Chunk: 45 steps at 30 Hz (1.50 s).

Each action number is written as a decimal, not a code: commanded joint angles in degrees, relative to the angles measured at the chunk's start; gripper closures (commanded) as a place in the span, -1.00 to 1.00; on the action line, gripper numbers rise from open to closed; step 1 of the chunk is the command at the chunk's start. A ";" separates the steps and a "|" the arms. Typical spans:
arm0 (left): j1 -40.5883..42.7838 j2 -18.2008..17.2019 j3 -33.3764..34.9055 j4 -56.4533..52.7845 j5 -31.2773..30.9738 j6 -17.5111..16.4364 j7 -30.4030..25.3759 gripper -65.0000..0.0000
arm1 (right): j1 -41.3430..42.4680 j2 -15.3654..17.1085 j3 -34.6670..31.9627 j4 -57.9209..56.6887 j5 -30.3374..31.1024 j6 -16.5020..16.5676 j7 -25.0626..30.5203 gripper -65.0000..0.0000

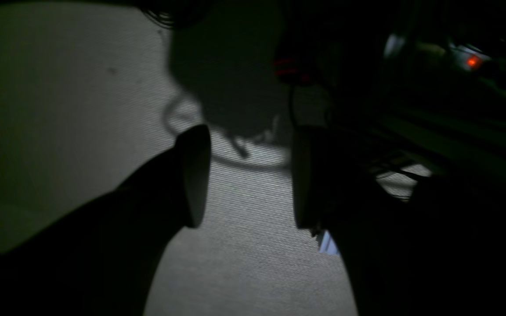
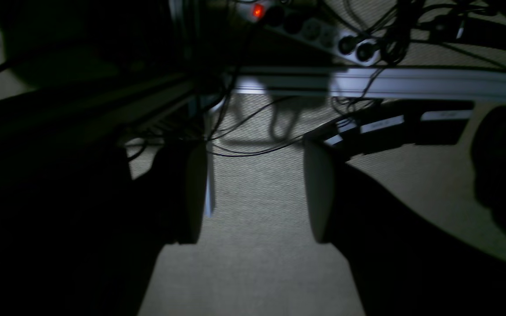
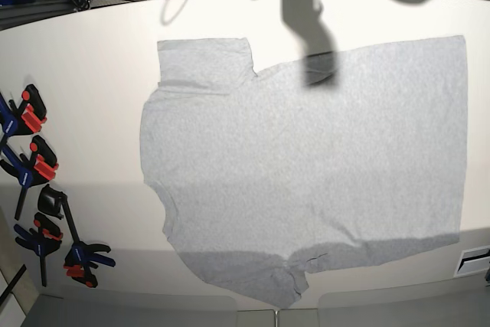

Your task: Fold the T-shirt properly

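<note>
The T-shirt [image 3: 306, 166] lies spread flat on the white table [image 3: 92, 112] in the base view, light grey. One sleeve is at the top left, the other at the bottom middle, and the straight hem is at the right. Neither arm shows in the base view. The left wrist view is dark. In it my left gripper [image 1: 248, 175] stands open over woven carpet [image 1: 253, 263], with nothing between its fingers [image 1: 193, 175]. My right gripper [image 2: 256, 193] is open too, above carpet, its pads [image 2: 319, 193] wide apart. The T-shirt appears in neither wrist view.
Several blue, red and black bar clamps [image 3: 34, 166] lie along the table's left edge. In the right wrist view a power strip with a lit red switch [image 2: 257, 11], loose cables [image 2: 244, 149] and a metal rail [image 2: 411, 81] are ahead of the gripper. An arm's shadow [image 3: 318, 44] falls on the shirt's top.
</note>
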 commanded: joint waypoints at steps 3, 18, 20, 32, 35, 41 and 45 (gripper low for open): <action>0.81 -0.31 0.04 0.20 6.80 0.59 -2.80 0.15 | 1.03 0.17 0.15 0.35 -1.57 0.22 3.23 0.00; 7.04 -1.88 0.04 5.22 10.12 0.59 -9.35 0.15 | -3.37 1.07 0.15 0.50 -3.08 0.24 8.13 0.00; 8.70 -2.58 0.04 6.88 10.12 0.59 -9.66 0.15 | -6.14 1.60 0.15 1.27 -3.08 0.24 11.30 0.00; 20.74 -5.90 0.04 22.73 9.92 0.76 -19.56 0.15 | -28.06 6.69 0.15 19.34 -2.82 6.47 27.08 0.00; 23.85 -6.64 0.04 27.93 9.88 0.83 -19.58 0.15 | -33.44 7.65 0.15 25.44 -1.77 7.19 27.15 0.00; 30.56 -7.76 0.02 39.89 9.92 3.69 -19.58 0.15 | -44.22 9.11 0.15 38.47 9.90 9.55 26.88 0.00; 34.91 -7.91 0.02 46.86 9.90 12.66 -19.58 0.15 | -50.86 9.38 0.15 47.50 10.64 9.68 26.84 0.00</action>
